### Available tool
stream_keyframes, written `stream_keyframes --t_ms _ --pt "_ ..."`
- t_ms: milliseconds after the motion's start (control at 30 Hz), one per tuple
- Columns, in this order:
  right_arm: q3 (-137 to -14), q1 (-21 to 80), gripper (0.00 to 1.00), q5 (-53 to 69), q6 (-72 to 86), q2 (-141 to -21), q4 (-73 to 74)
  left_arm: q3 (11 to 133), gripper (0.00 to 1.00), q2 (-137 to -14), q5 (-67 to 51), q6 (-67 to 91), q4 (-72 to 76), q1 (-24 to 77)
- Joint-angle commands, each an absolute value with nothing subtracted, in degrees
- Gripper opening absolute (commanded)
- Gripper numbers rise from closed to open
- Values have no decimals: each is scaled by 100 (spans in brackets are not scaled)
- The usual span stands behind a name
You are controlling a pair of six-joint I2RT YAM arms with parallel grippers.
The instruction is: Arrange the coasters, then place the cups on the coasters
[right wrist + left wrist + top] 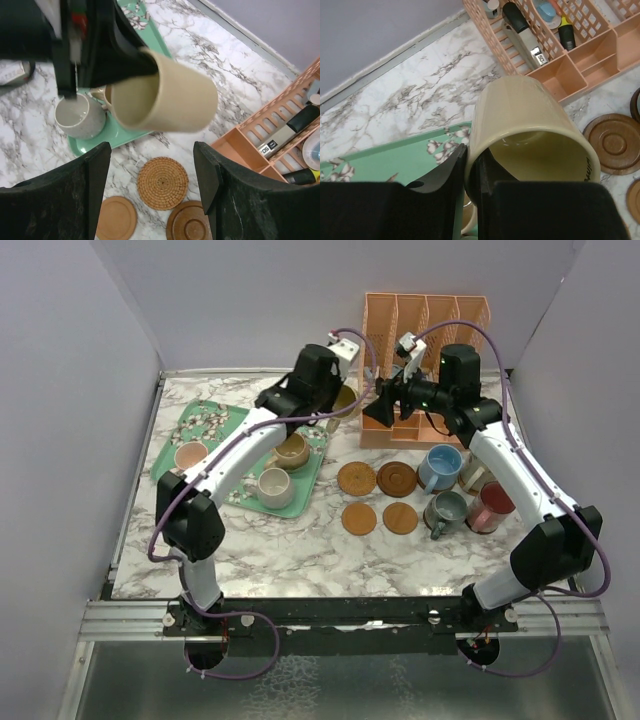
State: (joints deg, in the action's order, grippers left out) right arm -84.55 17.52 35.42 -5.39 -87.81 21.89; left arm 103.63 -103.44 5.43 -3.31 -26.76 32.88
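Just right of the mint-green tray [215, 420]: four coasters [357, 479] in a square; farther right, four cups [440, 468]. On the tray, three more. Above its far right corner, yellow cup [530, 115], lettering [590, 170] unreadable, rim pinched in left gripper [472, 167]; right gripper [152, 160] facing, jaws wide.

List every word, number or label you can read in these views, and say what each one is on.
Only one text reads cleanly.
Dark lettering on the pale yellow cup, near its rim: sideways and cut off, unreadable.
White tag on a black-handled tool in the peach organizer: "SDI".
No other writing shows.
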Motion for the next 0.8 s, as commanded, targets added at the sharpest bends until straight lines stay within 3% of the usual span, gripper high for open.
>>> stream_keyframes --t_ms 0,200,433,767 --pt "-8600 1838 68 3313 92 -8754 1780 10691 0 -10422 2275 608 -1876 3943" --pt "-8289 1854 62 2362 240 -8678 1777 10793 0 -10499 3265 977 -1819 4424" --pt "-7892 1854 51 1863 283 -8556 1675 10807 0 -10567 3657 1145 -1811 4667" --pt "-7830 1854 44 1589 346 -8644 1680 10889 0 -10749 3936 1147 -1813 4922"
